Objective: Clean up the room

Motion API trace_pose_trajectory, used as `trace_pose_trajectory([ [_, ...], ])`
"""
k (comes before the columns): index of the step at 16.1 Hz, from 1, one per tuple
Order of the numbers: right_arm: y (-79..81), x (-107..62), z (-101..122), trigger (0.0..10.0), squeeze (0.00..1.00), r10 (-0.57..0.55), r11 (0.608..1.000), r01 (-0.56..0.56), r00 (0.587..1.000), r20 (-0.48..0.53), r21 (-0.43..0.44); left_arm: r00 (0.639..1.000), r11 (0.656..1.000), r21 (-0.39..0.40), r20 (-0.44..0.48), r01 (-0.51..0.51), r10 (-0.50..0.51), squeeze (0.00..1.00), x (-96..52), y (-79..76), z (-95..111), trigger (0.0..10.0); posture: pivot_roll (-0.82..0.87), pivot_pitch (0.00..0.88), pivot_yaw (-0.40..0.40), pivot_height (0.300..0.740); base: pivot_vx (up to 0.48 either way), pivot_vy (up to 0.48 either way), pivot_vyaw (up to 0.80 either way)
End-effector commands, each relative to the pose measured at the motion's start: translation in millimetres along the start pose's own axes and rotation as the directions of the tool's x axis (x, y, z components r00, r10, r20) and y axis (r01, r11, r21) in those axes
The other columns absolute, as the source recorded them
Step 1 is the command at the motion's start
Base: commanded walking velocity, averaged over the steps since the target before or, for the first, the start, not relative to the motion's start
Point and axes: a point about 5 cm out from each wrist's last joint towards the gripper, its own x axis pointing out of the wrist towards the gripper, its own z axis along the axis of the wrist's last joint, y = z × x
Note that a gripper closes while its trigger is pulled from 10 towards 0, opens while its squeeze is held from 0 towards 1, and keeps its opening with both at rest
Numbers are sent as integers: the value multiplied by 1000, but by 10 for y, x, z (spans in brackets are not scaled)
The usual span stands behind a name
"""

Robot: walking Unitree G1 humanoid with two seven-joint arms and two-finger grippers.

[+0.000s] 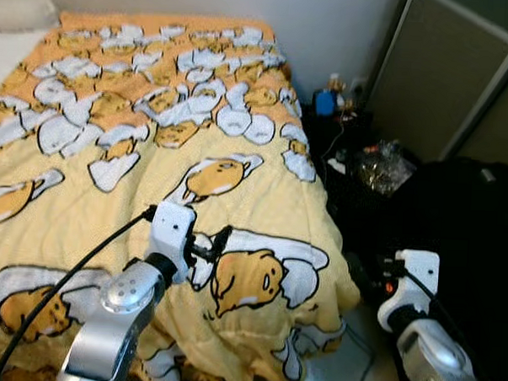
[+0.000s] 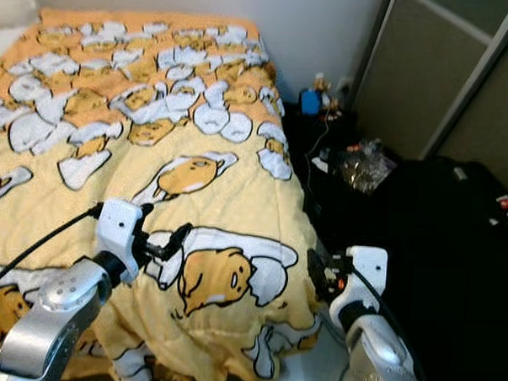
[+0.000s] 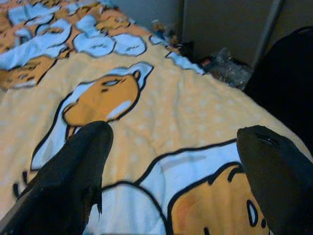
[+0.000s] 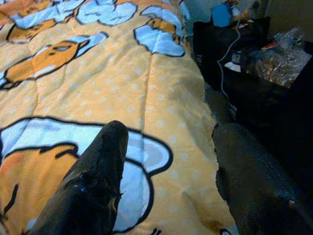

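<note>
Yellow quilt [image 1: 237, 198] lying ahead of both pincers, running lengthwise away toward the far wall.
Left gripper [image 3: 176, 161] is hovering with fingers spread wide right over the printed cover near its foot end, so it looks the nearer arm; right gripper [image 4: 168, 166], also spread, is hanging off the bed's right edge, between the quilt corner and the dark clutter [image 1: 381, 166] on the floor.

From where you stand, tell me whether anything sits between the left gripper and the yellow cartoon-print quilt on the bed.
Nothing visible does. The left gripper hovers open directly over the yellow cartoon-print quilt near the bed's foot corner, with only bare quilt between and beyond its fingers. The right gripper hangs open beside the bed's edge.
</note>
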Motion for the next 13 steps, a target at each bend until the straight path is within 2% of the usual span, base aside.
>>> trace_pose_trajectory([
  [1, -4, -2, -37, 10000, 0, 9, 1000, -9, 1000, -27, -4, 1000, 1000, -7, 12, -25, 25, 0, -13, 21, 44, 10000, -16, 0, -3, 740, 0, 0, 0],
  [6, -2, 8, -57, 10000, 0, 3, 1000, -4, 1000, -30, -4, 998, 998, 3, 6, -65, 65, 0, 23, 34, 64, 10000, -17, 0, 4, 740, 0, 0, 0],
  [8, -7, 16, -59, 10000, 0, 1, 1000, -1, 1000, -30, -5, 997, 997, -19, 5, -80, 80, 0, 27, 49, 67, 10000, -15, 0, 3, 740, 0, 0, 0],
  [13, -7, 37, -59, 10000, 0, 0, 1000, 0, 1000, -29, -5, 995, 995, 6, 9, -100, 100, 0, 28, 78, 78, 10000, -12, 0, 3, 740, 0, 0, 0],
])
